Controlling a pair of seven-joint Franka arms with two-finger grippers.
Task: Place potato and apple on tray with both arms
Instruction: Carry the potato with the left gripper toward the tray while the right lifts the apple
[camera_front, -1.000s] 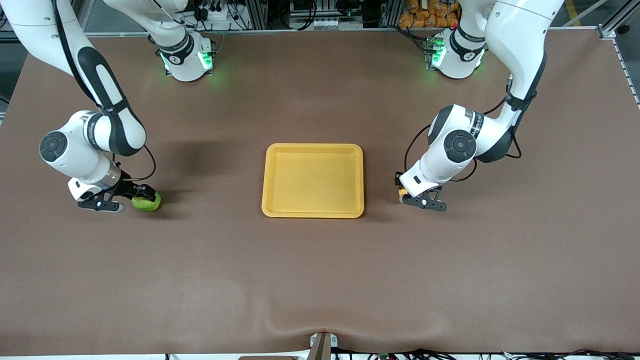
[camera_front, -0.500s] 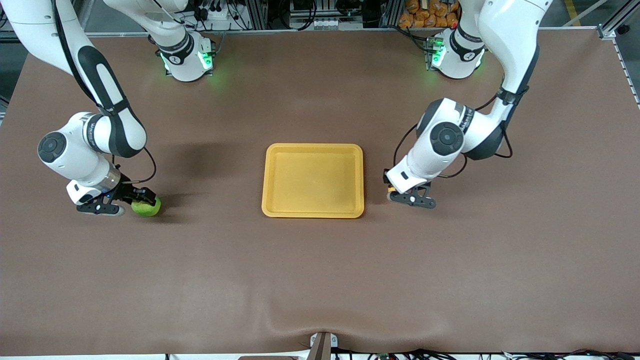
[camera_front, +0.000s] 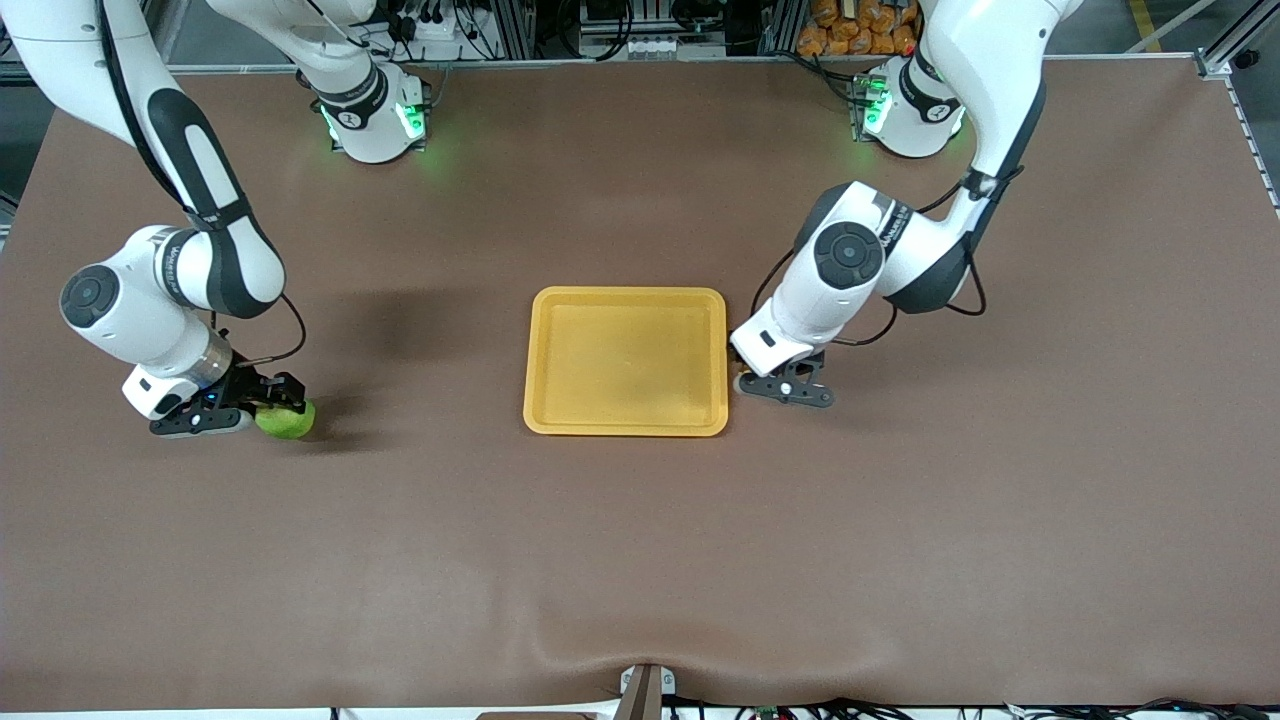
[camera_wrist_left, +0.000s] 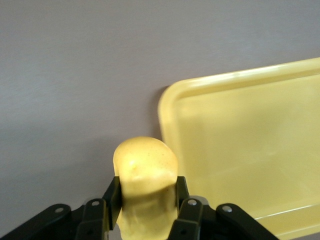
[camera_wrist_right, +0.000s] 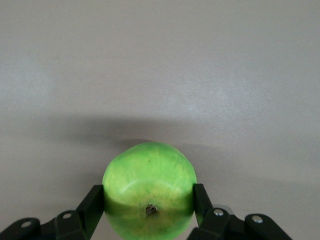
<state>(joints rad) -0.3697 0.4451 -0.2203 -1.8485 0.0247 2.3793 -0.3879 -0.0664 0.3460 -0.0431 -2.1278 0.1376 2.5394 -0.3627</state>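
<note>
Two arms are at work on your brown desk (camera_front: 640, 560), and each has one food item pinched in its claw. Starting at the right arm's end, your right claw (camera_front: 262, 405) is low over the desk with its fingers (camera_wrist_right: 93, 204) clamped on either flank of the apple (camera_front: 286, 419). Your right wrist view shows that apple (camera_wrist_right: 149, 190) as a round, glossy bright-green fruit with paler streaks and a small brown stem dimple facing the camera; a soft shadow lies on the desk under it, well apart from the tray.

At the middle you have the tray (camera_front: 626, 424), a shallow yellow rectangle with rounded corners and a raised rim, lying flat with nothing in it.

Just beside its edge toward the left arm's end, your left claw (camera_front: 772, 385) hangs low, closed on the potato (camera_wrist_left: 145, 185). Your left wrist view shows it as a smooth, oblong yellow-orange lump with a rounded end, faintly speckled, sticking out past the black fingers (camera_wrist_left: 183, 192). The tray's rounded corner (camera_wrist_left: 172, 100) sits close beside it, and the potato is over bare desk, not over the tray.
</note>
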